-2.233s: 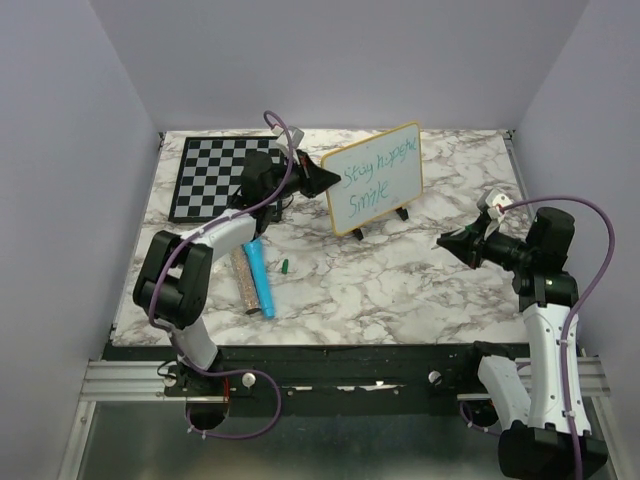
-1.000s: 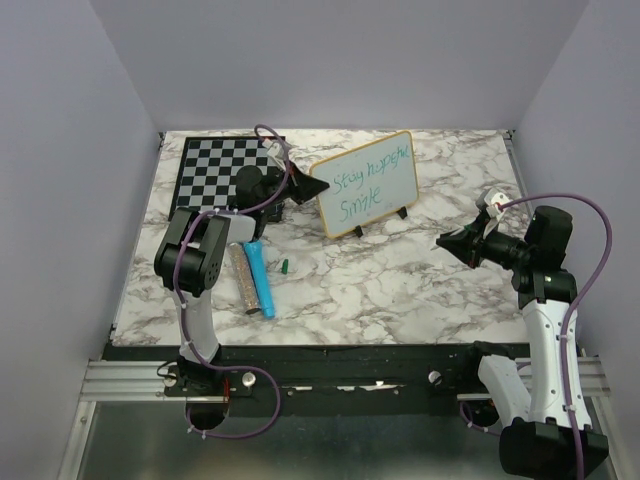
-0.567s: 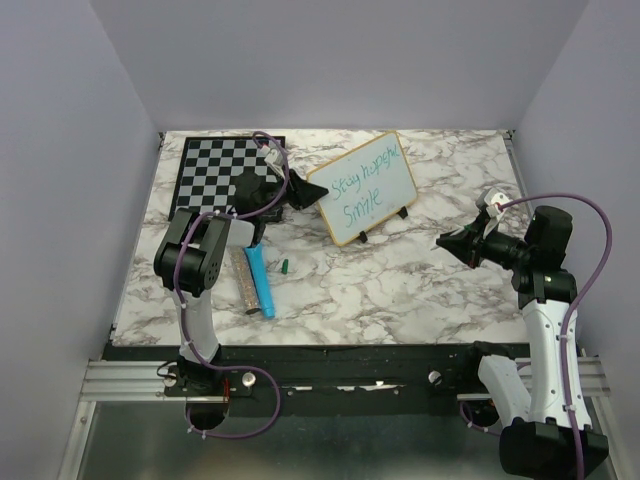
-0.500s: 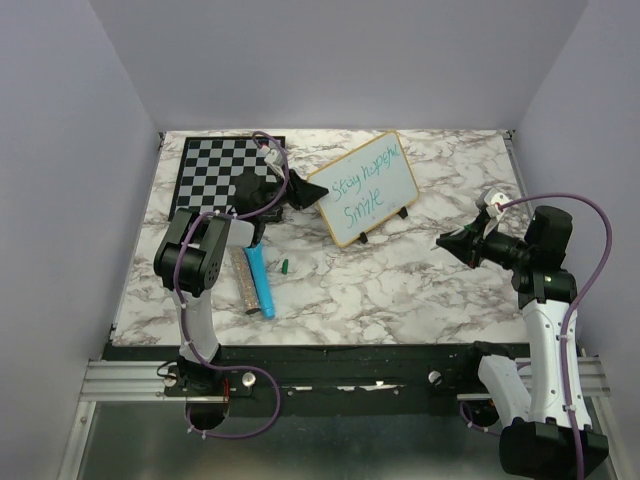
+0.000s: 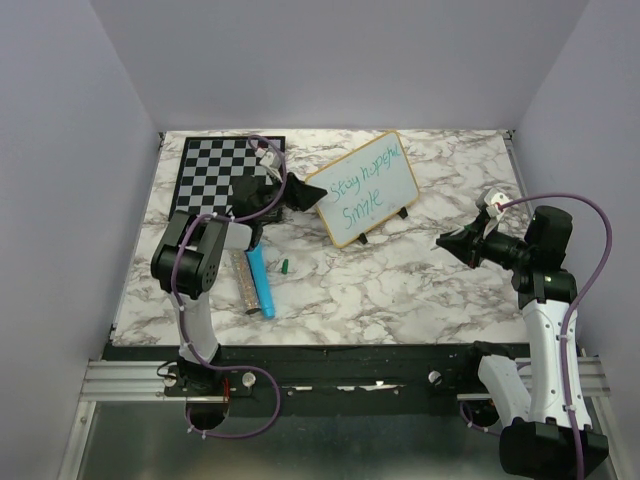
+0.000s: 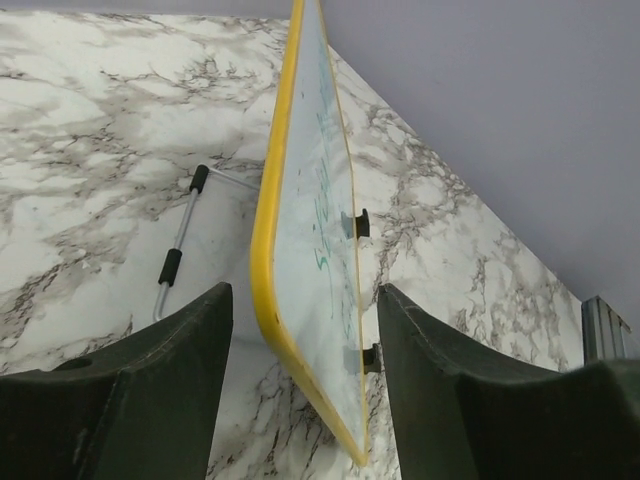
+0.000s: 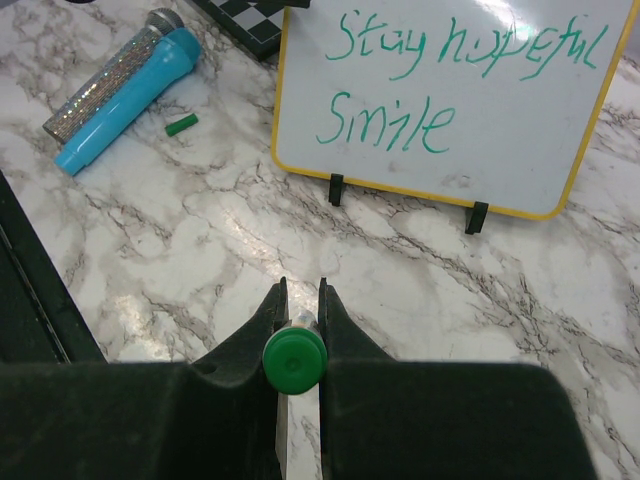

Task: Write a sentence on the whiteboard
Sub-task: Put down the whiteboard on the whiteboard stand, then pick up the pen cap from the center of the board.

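The whiteboard (image 5: 362, 200) stands upright on the marble table (image 5: 400, 290), toward the back and a little right of the middle, tilted so that its right end lies farther back. On it we read the sentence (image 7: 440, 75) in green: "Stay hopeful" above "Smile". Two small black feet (image 7: 337, 189) hold its lower edge, and in the left wrist view we see a wire stand (image 6: 180, 240) behind it.

The left gripper (image 5: 297, 193) sits at the board's left edge with its fingers (image 6: 170, 390) spread. The yellow rim passes between them, and we see a gap on either side. The right gripper (image 7: 298, 300) hangs well apart to the right, facing the board and pressed together on a green-ended marker (image 7: 295, 362).

Compared with two seconds back, we find the board shifted left and slightly nearer, and the left arm folded back toward its base. Over the last half second we see hardly any change. The right arm has kept its place throughout.

Behind the left arm lies the chessboard (image 5: 215, 175), its near right corner hidden by the arm. In front of the arm a blue tube (image 5: 258, 280) and a glittery silver tube (image 5: 242, 282) lie side by side, touching, with a small green cap (image 5: 284, 266) just beside them. Between the right gripper and the board we see only bare marble.
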`<state>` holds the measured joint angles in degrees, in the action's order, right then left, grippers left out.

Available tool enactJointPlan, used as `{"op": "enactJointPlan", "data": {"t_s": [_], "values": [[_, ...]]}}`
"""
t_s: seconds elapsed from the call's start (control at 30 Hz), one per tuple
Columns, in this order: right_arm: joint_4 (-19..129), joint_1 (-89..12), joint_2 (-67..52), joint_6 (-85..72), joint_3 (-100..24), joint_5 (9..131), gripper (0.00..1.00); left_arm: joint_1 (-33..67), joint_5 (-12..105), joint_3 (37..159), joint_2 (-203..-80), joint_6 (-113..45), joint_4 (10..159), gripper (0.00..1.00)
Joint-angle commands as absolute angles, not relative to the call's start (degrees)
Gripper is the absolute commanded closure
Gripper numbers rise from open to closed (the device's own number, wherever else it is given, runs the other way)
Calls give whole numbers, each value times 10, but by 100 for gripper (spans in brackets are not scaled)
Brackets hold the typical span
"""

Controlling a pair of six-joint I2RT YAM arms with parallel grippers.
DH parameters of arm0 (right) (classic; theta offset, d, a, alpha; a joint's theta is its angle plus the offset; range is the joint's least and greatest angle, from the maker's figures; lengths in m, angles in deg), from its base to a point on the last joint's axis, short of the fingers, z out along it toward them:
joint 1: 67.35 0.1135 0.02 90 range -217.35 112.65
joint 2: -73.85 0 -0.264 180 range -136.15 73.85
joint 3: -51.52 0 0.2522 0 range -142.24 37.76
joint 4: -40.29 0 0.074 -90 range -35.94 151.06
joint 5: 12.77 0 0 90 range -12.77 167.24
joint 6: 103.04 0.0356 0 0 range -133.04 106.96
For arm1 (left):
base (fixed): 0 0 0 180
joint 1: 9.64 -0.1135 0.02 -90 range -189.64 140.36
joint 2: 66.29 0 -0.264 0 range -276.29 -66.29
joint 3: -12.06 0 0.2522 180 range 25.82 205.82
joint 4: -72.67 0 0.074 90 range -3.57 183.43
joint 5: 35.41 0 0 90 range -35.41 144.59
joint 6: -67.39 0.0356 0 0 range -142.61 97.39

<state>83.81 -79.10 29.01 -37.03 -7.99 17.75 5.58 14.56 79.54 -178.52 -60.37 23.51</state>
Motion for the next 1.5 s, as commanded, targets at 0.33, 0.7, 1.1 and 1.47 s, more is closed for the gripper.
{"op": "enactJointPlan", "data": {"t_s": [0.33,0.7,1.1,1.47], "values": [[851,-795,291,-375,-73,162,99,29,264,686,-1623,-586,231,1],[851,-796,292,-373,-71,157,99,27,391,599,-1393,-665,497,1],[850,-795,281,-378,-68,150,100,127,444,603,-1185,-543,859,1],[848,-795,270,-383,-66,149,99,194,541,563,-1127,-546,950,1]]}}
